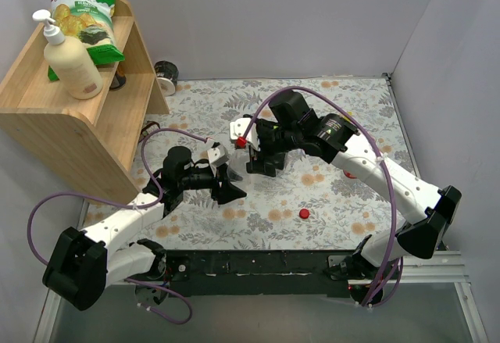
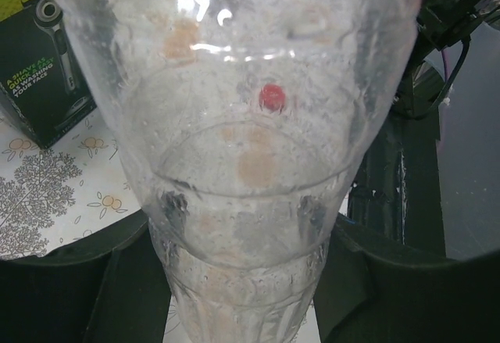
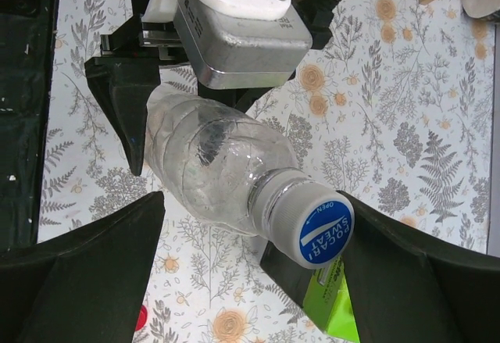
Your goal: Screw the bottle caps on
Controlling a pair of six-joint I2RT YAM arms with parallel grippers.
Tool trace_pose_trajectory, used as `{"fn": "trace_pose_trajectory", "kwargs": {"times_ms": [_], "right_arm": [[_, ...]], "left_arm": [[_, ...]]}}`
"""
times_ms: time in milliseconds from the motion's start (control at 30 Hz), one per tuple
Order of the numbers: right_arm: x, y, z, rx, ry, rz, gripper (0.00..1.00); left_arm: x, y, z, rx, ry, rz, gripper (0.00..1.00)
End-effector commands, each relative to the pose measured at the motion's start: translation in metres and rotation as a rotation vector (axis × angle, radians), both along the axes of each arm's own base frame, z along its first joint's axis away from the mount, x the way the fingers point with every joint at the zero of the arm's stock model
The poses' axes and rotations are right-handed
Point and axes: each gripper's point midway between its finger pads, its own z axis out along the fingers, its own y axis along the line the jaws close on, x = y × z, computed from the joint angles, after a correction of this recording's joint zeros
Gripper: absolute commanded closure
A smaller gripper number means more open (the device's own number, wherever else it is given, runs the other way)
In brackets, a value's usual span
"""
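Note:
My left gripper [image 1: 226,187] is shut on the body of a clear plastic bottle [image 3: 211,163] and holds it tilted above the table. The bottle fills the left wrist view [image 2: 250,124], with the black fingers [image 2: 70,288] pressed on both its sides. A white cap with a blue top [image 3: 316,230] sits on the bottle's neck. My right gripper [image 3: 254,202] is open, its jaws wide on either side of the cap, and the cap is close to the right finger [image 3: 422,280]. A red cap [image 1: 304,213] lies loose on the table, and it also shows through the bottle [image 2: 271,97].
A black and green box [image 3: 328,308] lies under the bottle's neck, and it also shows in the left wrist view [image 2: 39,62]. A wooden shelf [image 1: 86,116] at the back left holds a cream pump bottle [image 1: 74,66] and a chips bag [image 1: 86,11]. White walls enclose the flowered tabletop [image 1: 351,108].

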Motion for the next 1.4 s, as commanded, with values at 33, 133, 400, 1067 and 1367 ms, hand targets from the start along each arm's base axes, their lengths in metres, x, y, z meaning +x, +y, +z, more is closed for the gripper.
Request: {"fn": "trace_pose_trajectory", "kwargs": {"times_ms": [33, 133, 400, 1067, 1367], "right_arm": [[-0.008, -0.006, 0.001, -0.011, 0.06, -0.042, 0.06], [-0.006, -0.006, 0.001, -0.027, 0.069, -0.052, 0.06], [0.003, -0.017, 0.006, -0.042, 0.027, -0.117, 0.06], [-0.017, 0.004, 0.046, 0.108, -0.055, 0.081, 0.06], [-0.025, -0.002, 0.035, 0.082, -0.043, 0.09, 0.06]], "left_arm": [[0.011, 0.003, 0.018, -0.039, -0.064, 0.054, 1.0], [0.01, 0.004, 0.016, -0.036, -0.06, 0.059, 1.0], [0.005, 0.004, 0.013, -0.023, -0.078, 0.023, 1.0], [-0.001, 0.003, 0.01, 0.007, -0.103, -0.028, 1.0], [0.003, 0.003, 0.012, -0.007, -0.102, -0.001, 1.0]]}}
